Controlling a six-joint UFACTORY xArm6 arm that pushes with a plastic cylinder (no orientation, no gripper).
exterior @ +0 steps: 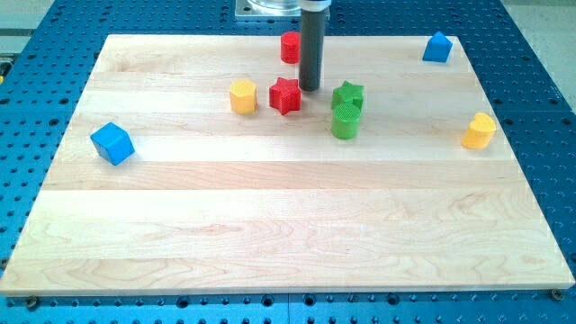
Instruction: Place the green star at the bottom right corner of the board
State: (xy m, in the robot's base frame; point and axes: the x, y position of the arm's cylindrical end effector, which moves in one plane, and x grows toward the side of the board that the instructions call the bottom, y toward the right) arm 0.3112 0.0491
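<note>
Near the top middle of the wooden counter, my tip stands between the red star and the green star, close to both. We have no jaws here, only a rod, so nothing is held. The green star touches a green cylinder just below it. We see a yellow block left of the red star, a red block behind the rod, a blue cube at the view's left, a blue block at the top right, and a yellow block on the right.
</note>
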